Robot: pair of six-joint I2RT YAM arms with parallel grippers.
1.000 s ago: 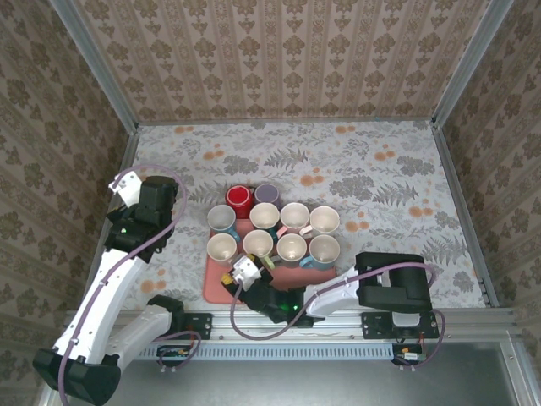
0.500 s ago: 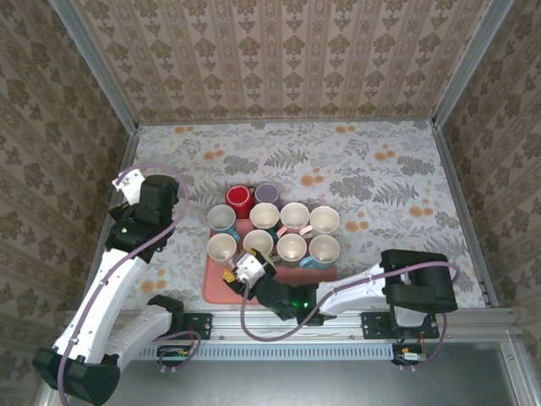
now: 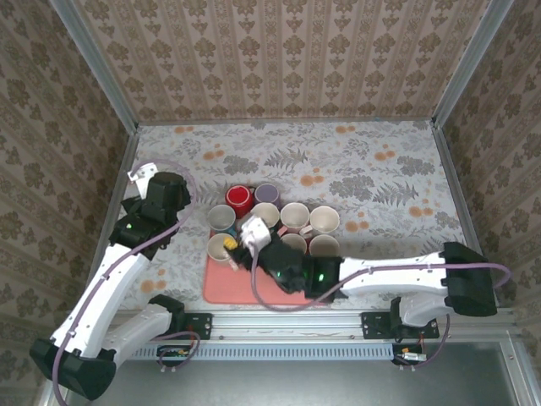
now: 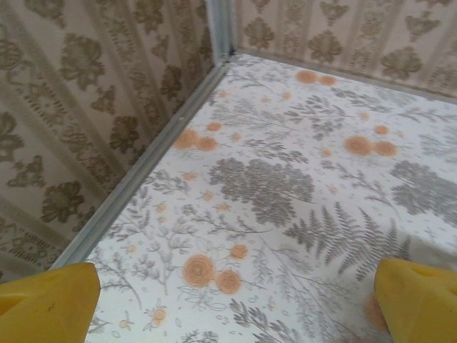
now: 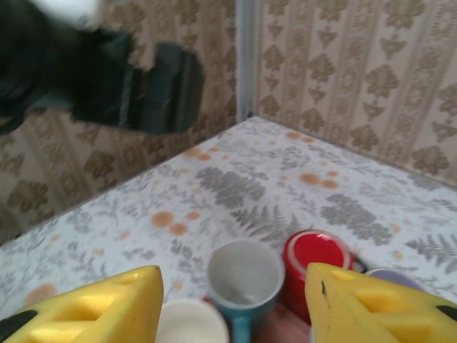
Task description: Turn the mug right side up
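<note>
right gripper (image 5: 232, 304) parted, empty, hovering near teal mug (image 5: 245, 275); left gripper (image 4: 235, 300) spread wide, empty

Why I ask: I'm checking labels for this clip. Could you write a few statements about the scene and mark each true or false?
1. The left hand is open over bare table. True.
2. The right hand grips a mug. False: it is open and holds nothing.
3. The teal mug stands mouth up beside the red mug. True.
4. The tray is blue. False: it is red.
</note>
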